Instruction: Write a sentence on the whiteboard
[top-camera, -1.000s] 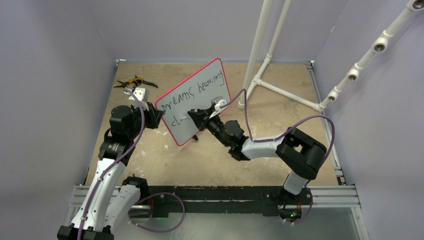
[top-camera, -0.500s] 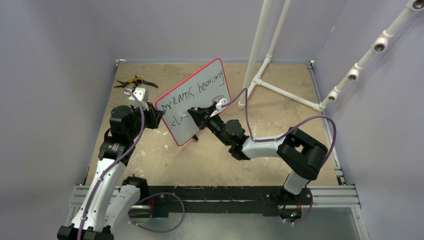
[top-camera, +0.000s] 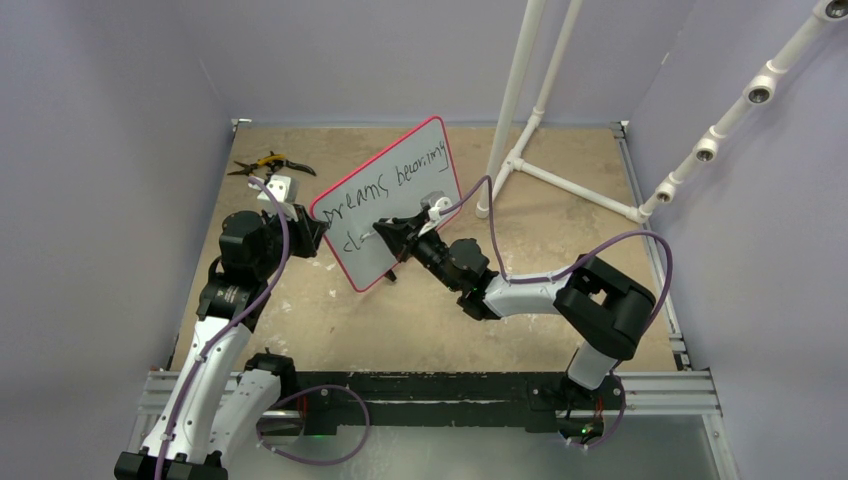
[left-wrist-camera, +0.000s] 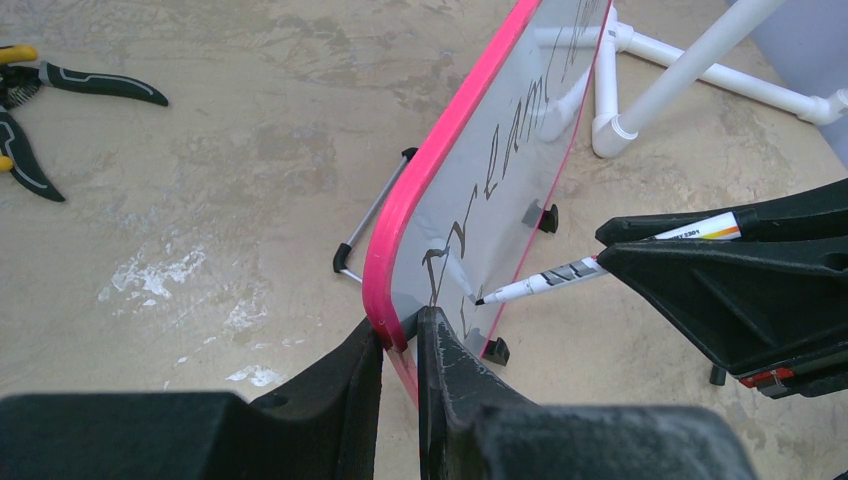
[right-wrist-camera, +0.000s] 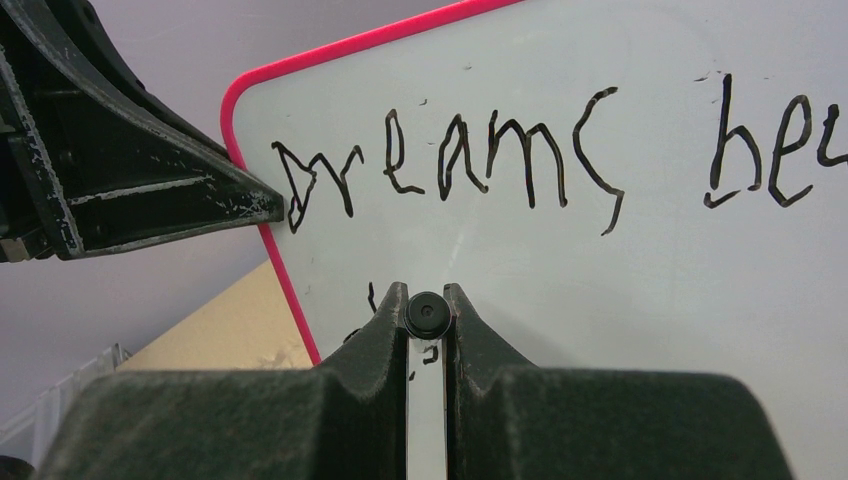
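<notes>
Mid-writing on the second line: right hand clamped fully onto marker, tip touching whiteboard just under "Dreams" of the sentence. Left hand pinches the pink left rim, nearly closed, board standing tilted on surface. Next move probably needs light, steady strokes rightward

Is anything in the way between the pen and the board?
No, nothing visible. The right gripper holds the pen, and its tip sits right at the board, below the writing. The left gripper only pinches the board's edge.
</notes>
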